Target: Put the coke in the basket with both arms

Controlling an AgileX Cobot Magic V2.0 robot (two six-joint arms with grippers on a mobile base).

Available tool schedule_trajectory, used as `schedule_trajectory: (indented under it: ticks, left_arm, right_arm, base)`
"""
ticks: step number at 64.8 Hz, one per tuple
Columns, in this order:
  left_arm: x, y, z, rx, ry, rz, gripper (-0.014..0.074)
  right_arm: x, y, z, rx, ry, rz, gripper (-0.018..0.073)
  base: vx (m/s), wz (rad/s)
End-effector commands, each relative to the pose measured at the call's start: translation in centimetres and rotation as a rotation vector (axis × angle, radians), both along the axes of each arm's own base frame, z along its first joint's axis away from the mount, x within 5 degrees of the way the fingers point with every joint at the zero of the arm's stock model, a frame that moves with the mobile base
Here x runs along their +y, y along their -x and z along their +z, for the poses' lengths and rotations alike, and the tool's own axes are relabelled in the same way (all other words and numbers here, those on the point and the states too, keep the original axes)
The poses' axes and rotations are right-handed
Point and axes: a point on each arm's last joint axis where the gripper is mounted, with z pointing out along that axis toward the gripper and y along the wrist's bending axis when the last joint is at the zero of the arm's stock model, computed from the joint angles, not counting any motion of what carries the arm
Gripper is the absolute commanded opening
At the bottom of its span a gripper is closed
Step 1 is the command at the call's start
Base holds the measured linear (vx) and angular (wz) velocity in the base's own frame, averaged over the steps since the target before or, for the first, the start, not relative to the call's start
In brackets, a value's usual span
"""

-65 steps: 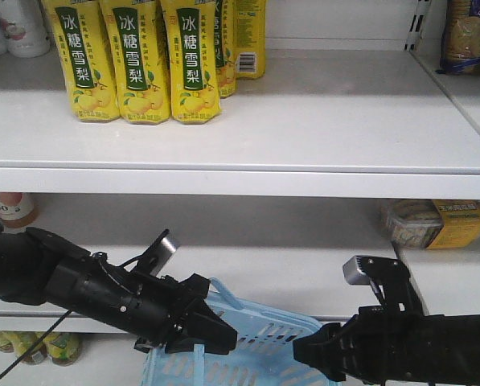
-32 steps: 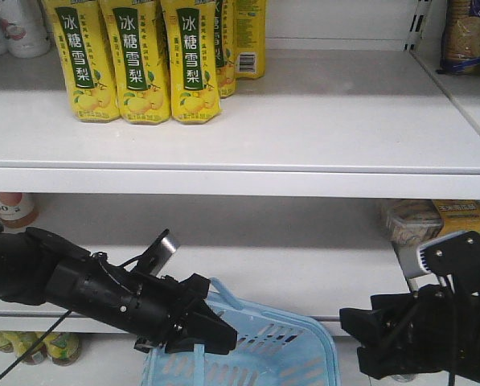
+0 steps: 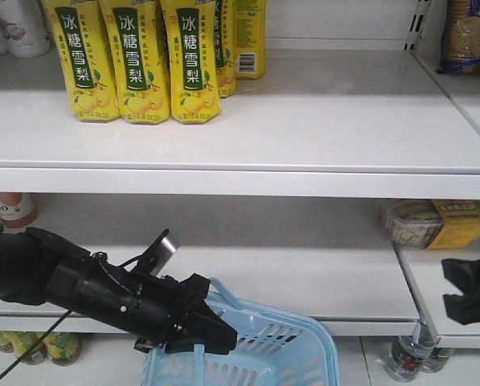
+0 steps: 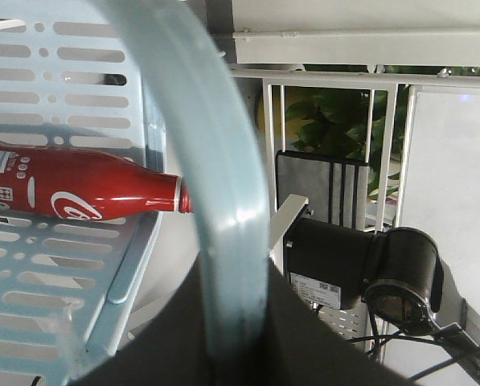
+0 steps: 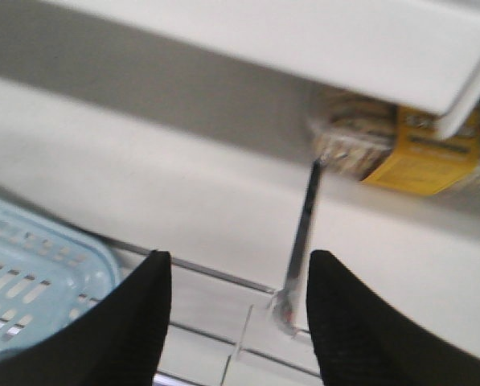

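The light-blue basket (image 3: 264, 354) hangs at the bottom centre of the front view, held by its folding handle (image 4: 215, 201). My left gripper (image 3: 203, 338) is shut on that handle. The red coke bottle (image 4: 87, 193) lies on its side inside the basket (image 4: 63, 104), neck pointing right, in the left wrist view. My right gripper (image 5: 238, 265) is open and empty, its fingers (image 5: 143, 322) spread before the lower shelf, with the basket's corner (image 5: 30, 265) at its lower left. In the front view the right gripper (image 3: 469, 293) sits at the far right edge.
Yellow pear-drink cartons (image 3: 143, 60) stand on the upper white shelf (image 3: 240, 169). A packaged snack with a yellow label (image 3: 432, 221) lies on the lower shelf at right. Bottles (image 3: 404, 358) stand on the floor level. A metal shelf post (image 5: 300, 233) is ahead of the right gripper.
My right arm has drawn back from the basket to the right and is now mostly out of the front view. The left arm and basket have stayed still.
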Motion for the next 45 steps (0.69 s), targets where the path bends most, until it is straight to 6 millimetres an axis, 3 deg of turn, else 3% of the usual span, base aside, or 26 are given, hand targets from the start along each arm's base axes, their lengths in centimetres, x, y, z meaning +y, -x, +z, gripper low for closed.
schedule_trajectory:
  ticks: [1,13,21,37,45]
  left_arm:
    - [-0.5,-0.2,3.2,-0.027,0.159,0.018,-0.0006]
    - [-0.5,-0.2,3.2,-0.027,0.159,0.018,-0.0006]
    - [-0.5,-0.2,3.2,-0.027,0.159,0.018,-0.0006]
    - [-0.5,-0.2,3.2,-0.027,0.159,0.018,-0.0006]
    - [-0.5,-0.2,3.2,-0.027,0.159,0.018,-0.0006]
  right_arm:
    - [-0.7,-0.1,3.2,-0.179,0.04,-0.041,0.038]
    - [-1.1,1.0,5.7,-0.414,0.054,-0.073,0.038]
    - [-1.5,1.8,6.4,-0.477,0.089,-0.088,0.038]
    - [-2.0,4.2,7.1,-0.534,0.059,-0.143,0.038]
    - [-2.0,5.6,5.8,-0.596,0.042,-0.131,0.038]
  base:
    - [0.0,0.0]
    - [0.0,0.0]
    - [0.0,0.0]
    - [0.0,0.0]
    - [0.0,0.0]
